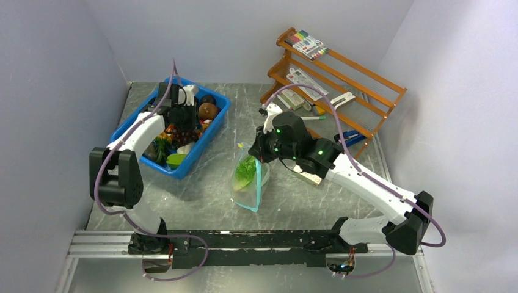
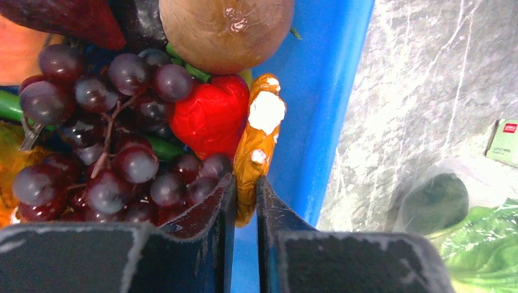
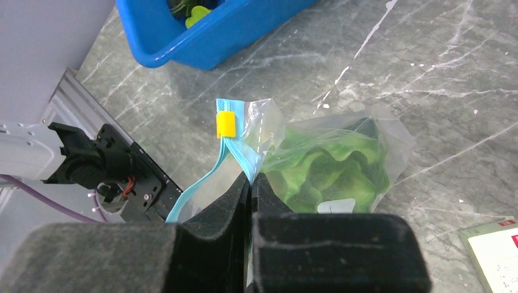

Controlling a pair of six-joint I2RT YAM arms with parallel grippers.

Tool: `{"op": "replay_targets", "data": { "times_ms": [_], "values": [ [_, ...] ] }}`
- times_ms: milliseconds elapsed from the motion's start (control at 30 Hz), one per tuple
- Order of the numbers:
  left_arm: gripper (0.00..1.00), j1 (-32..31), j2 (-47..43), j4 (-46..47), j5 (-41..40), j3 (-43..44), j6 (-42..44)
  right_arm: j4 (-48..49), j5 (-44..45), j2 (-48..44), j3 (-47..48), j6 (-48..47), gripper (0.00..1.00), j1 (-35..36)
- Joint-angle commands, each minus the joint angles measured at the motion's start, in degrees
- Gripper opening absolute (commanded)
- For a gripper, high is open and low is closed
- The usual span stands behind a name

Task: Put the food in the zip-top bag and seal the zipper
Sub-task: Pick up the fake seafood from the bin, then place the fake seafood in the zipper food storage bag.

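My left gripper point(image 2: 246, 186) is inside the blue bin point(image 1: 211, 131), shut on an orange piece with white patches point(image 2: 259, 143). Beside it lie purple grapes point(image 2: 104, 152), a red fruit point(image 2: 211, 116) and a brown round fruit point(image 2: 226, 30). My right gripper point(image 3: 251, 180) is shut on the teal-blue zipper strip point(image 3: 241, 155) of the clear zip-top bag point(image 1: 249, 183), holding its mouth edge up. The yellow slider tip point(image 3: 225, 124) sits just above my fingers. Green lettuce point(image 3: 324, 171) lies inside the bag, and shows from above too point(image 1: 245, 171).
The blue bin point(image 3: 220, 33) stands at the left with several more toy foods. An orange wooden rack point(image 1: 342, 85) with markers point(image 1: 306, 44) and white packs stands at the back right. A green and white box point(image 3: 495, 250) lies by the bag. A metal rail point(image 1: 244, 241) runs along the near edge.
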Motion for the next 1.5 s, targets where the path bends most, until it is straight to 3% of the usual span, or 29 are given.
{"op": "replay_targets", "data": {
  "times_ms": [0, 333, 667, 1000, 1300, 1467],
  "values": [
    [0.07, 0.18, -5.14, -1.15, -1.18, -1.33, -1.57, 4.00, 1.04, -1.83, 0.56, 1.44, 0.00, -0.11],
    [0.07, 0.13, -15.77, -1.98, -2.26, -7.69, -5.06, 6.31, 2.84, -2.09, -3.37, 6.04, 0.00, -0.15],
    [0.07, 0.12, -32.77, -0.18, 3.66, -17.23, -10.68, 12.50, 2.73, -3.49, -8.01, 12.63, 0.00, -0.17],
    [0.07, 0.03, -45.28, 1.13, 22.98, -21.50, -14.02, 10.13, 8.57, -3.23, -6.65, 12.62, 0.00, -0.35],
    [0.07, 0.03, -53.36, 16.39, 43.84, -27.44, -26.28, 9.04, 12.56, -1.31, -2.07, 12.41, 0.00, -0.53],
    [0.07, -0.84, -55.84, 32.17, 44.71, -35.46, -37.60, 10.94, 9.71, -0.36, -1.26, 14.02, 0.00, -0.59]
  ]
}}
